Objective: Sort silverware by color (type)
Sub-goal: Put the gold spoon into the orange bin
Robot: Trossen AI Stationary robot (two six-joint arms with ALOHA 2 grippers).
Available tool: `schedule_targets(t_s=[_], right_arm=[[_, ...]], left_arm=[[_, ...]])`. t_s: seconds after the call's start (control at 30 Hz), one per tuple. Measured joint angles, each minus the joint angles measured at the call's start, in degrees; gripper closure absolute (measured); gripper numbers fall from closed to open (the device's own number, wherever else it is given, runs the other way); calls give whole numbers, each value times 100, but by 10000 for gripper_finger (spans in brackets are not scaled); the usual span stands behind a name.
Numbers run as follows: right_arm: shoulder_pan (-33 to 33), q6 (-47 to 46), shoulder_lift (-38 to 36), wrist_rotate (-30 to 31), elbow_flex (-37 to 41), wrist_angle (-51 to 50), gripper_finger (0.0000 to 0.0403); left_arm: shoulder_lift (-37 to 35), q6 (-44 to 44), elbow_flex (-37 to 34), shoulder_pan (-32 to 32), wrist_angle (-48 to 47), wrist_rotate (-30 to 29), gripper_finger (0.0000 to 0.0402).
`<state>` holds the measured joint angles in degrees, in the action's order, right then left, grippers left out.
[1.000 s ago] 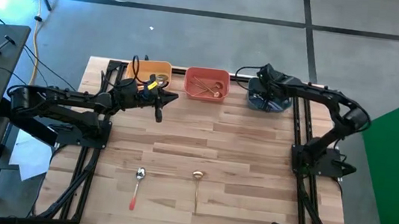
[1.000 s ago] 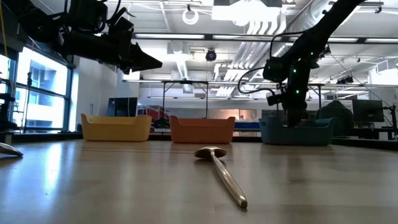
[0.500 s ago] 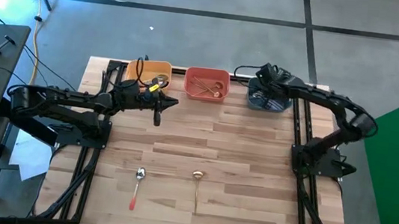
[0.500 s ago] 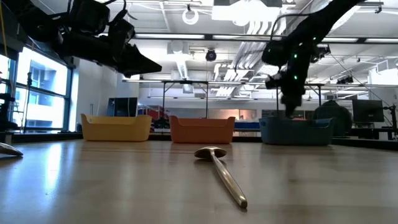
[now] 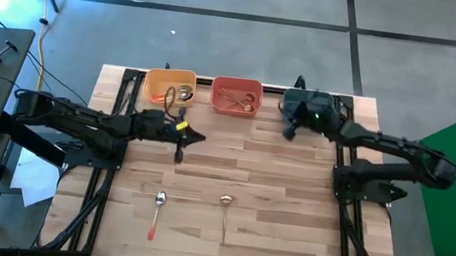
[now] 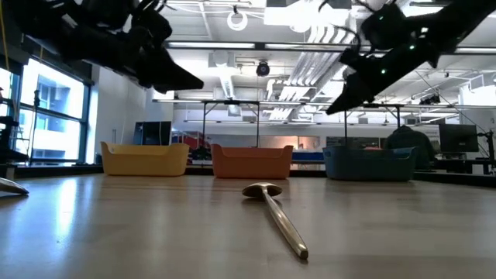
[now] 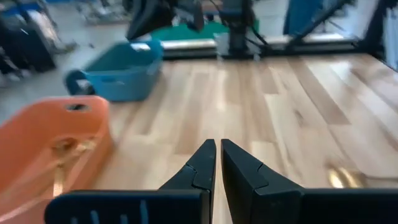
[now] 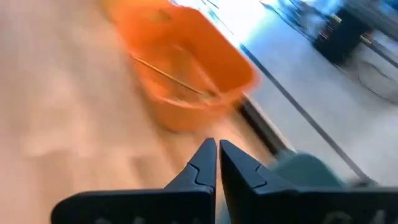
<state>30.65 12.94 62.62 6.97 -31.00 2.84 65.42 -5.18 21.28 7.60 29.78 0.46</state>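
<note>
Two spoons lie on the wooden table near its front edge: one with a silver bowl and red handle (image 5: 157,210), and a gold one (image 5: 224,214) (image 6: 273,209). Across the far edge stand a yellow bin (image 5: 170,86), a red-orange bin (image 5: 236,94) (image 7: 50,146) holding gold spoons, and a teal bin (image 6: 368,163) (image 7: 121,70). My left gripper (image 5: 179,154) (image 7: 217,145) hangs shut above the table in front of the yellow bin. In front of the teal bin my right gripper (image 5: 287,134) (image 8: 216,144) hangs shut. Neither holds anything.
A spoon (image 5: 182,95) lies in the yellow bin. My right arm covers most of the teal bin from above. Black frame rails run down both sides of the table. Bare wood stretches between the bins and the two spoons.
My right gripper has risen out of the teal bin and swung toward the near edge, tipping from pointing down to slanting forward. My left gripper has drifted from beside the yellow bin toward the near edge. The spoons have not moved.
</note>
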Motion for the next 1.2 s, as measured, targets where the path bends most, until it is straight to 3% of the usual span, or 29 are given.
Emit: schedule_targets(t_s=[0.2, 0.3, 0.57, 0.77, 1.2], right_arm=[[-541, 15, -489, -126, 301, 558, 402], [-599, 84, -551, -120, 312, 764, 401], [-594, 92, -567, -115, 312, 944, 401], [-596, 86, -563, -115, 312, 854, 401], [-596, -144, -561, -112, 312, 632, 401]], left_arm=[[780, 43, 700, -704, -650, -577, 385], [1407, -33, 1170, -980, -856, -583, 385], [2732, -760, 2659, -1326, -2290, 465, 385], [3372, -1400, 3548, -1614, -3034, 828, 380], [4602, -2766, 4574, -2176, -3490, 956, 258]])
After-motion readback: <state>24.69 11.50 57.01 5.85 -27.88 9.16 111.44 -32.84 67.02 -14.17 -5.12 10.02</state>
